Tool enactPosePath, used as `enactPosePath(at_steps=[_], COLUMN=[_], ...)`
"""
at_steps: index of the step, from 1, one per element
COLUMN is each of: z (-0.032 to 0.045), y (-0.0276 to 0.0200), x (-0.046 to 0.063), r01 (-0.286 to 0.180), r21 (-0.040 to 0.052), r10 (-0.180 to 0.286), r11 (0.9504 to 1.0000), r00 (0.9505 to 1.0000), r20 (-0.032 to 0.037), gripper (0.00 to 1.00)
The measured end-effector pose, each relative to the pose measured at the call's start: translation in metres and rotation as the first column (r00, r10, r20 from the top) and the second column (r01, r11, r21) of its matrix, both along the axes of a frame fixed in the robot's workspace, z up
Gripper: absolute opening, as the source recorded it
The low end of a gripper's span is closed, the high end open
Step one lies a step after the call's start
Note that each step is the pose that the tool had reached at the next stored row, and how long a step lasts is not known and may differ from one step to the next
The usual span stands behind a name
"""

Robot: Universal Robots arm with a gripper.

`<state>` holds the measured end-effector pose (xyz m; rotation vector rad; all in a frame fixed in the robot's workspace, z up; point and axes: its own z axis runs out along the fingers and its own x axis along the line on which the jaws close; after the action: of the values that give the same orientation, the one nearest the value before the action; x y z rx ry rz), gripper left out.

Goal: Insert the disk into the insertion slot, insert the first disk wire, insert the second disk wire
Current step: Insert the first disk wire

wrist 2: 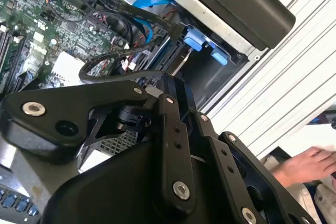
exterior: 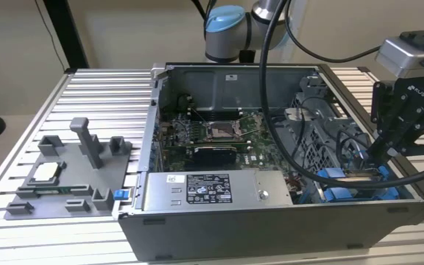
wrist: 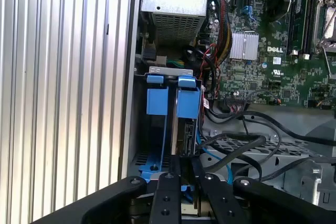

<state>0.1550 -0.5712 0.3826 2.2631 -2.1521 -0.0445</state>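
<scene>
The disk (wrist: pixel 185 132) stands edge-on in the insertion slot (wrist: pixel 157 100), between the slot's blue rails and tabs, at the front right corner of the open computer case. In the exterior view the disk (exterior: pixel 361 175) shows as a pale strip inside the blue-railed slot (exterior: pixel 342 194). My gripper (exterior: pixel 372 167) hangs straight over it, and in the first wrist view the gripper (wrist: pixel 184 167) has its fingers drawn together at the disk's near end. What lies between the tips is hidden. Black wires (wrist: pixel 236 142) and a blue wire (wrist: pixel 206 153) run up to that end of the disk.
A grey labelled power-supply box (exterior: pixel 212 190) lies beside the slot, with the motherboard (exterior: pixel 212 132) behind it. The arm's thick black cable (exterior: pixel 271 110) drapes across the case. A grey fixture (exterior: pixel 64 176) stands on the slatted table. A person's hand (wrist 2: pixel 310 163) rests beyond the case.
</scene>
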Motion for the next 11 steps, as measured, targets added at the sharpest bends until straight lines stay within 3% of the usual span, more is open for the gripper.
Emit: enactPosePath(at_steps=[11], z=[-0.0074], y=[0.0029], x=[0.0008], r01=[0.000], r21=[-0.0001], r10=[0.000], r11=[1.0000], r00=[1.0000], r20=[0.0000], gripper=[0.00])
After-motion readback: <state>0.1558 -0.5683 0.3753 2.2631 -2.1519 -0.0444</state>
